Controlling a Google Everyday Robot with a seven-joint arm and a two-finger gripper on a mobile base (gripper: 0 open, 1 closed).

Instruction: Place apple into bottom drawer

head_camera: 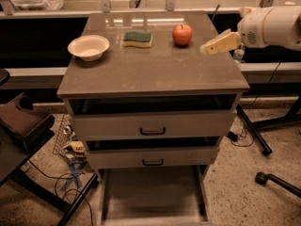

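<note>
1. The apple (182, 34) sat upright on the surface (155, 72) of the cabinet, untouched, so the pick-up had not begun.
2. The hand (221, 43) hung just to the right of the apple as the camera saw it. It was well above the apple's height, pointed towards it, near but clearly apart.
3. How far the hand was open, I could not tell. It had hold of nothing I could see, and the apple was certainly not in it.
4. The white arm (273, 27) ran off further right of the apple, to the frame's edge.
5. Left of the apple lay a green sponge (138, 38), and further left again a cream bowl (88, 47). Neither stood between the apple and the hand.
6. Far below the apple, at the foot of the cabinet, the bottom drawer (153, 192) stood pulled well out, its flat floor showing bare. By my reading, the opening was done.
7. Between the apple and that drawer, the top drawer (153, 125) and middle drawer (153, 157) sat only a little forward.
8. My call was early days. Closing in on the apple, gripping, lifting, carrying it down past the two upper fronts and letting go inside were all left to do.
</note>
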